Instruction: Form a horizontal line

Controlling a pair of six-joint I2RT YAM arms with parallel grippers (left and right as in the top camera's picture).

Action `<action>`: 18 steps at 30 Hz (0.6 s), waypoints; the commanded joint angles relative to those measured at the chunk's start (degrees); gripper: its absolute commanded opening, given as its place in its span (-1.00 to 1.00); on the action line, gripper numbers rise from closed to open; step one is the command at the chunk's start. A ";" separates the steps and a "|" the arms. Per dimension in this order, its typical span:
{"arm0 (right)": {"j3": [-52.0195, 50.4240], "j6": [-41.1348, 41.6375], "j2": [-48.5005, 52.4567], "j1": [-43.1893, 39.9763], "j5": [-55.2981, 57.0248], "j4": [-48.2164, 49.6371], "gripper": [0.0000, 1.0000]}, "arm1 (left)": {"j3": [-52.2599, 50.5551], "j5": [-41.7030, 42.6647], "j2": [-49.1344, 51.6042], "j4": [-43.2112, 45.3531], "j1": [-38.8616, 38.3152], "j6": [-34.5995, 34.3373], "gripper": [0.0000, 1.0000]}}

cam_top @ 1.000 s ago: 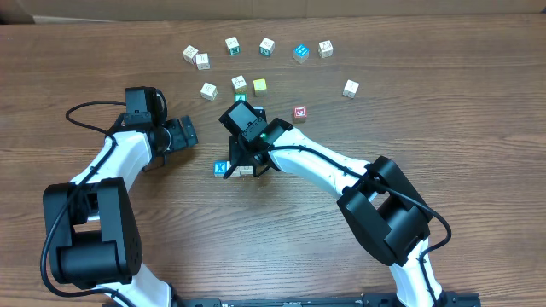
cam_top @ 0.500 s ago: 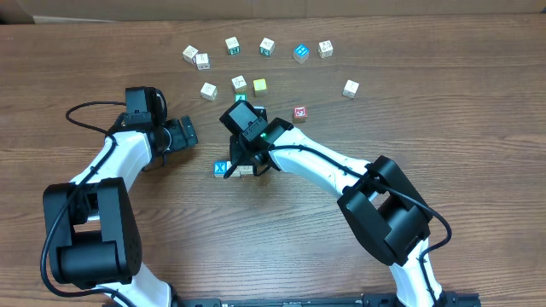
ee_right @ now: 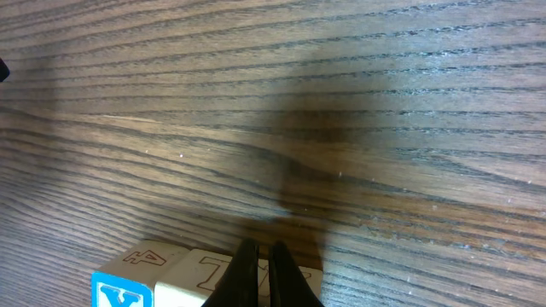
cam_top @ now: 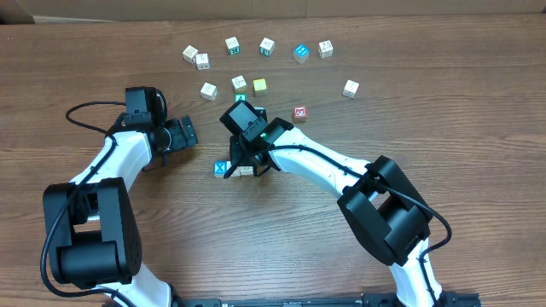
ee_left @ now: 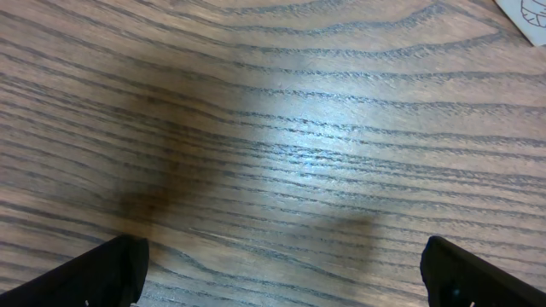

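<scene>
The right gripper (ee_right: pixel 265 271), fingers pressed together, sits against a cream block (ee_right: pixel 209 275) mid-table, with a blue block (cam_top: pixel 220 168) at the short row's 9 o'clock end. Any sideways drag as it lifts could skew that row. The left gripper (ee_left: pixel 286 277) hangs spread and empty at 9 o'clock. Loose blocks (cam_top: pixel 266 46) wait at 12 o'clock.

The left tool (cam_top: pixel 188 134) hovered low over the desk (cam_top: pixel 444 111), up and to the left of the blue block (cam_top: pixel 220 168), with its fingers (ee_left: pixel 111 269) spread wide apart. The right arm (cam_top: pixel 324 166) extended from the right of the blue block. The right tool (ee_right: pixel 263 277) pointed down just right of that block, fingers pressed together.
</scene>
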 commanded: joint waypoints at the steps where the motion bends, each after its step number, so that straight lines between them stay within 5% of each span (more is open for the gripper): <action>1: -0.20 0.42 0.44 -0.28 -0.17 0.15 -0.93 | -0.24 0.44 0.72 -0.02 -0.04 -0.57 0.99; 18: -0.20 0.42 0.44 -4.09 3.85 -2.29 -0.90 | -0.24 0.44 0.72 -0.02 -0.04 -0.59 0.99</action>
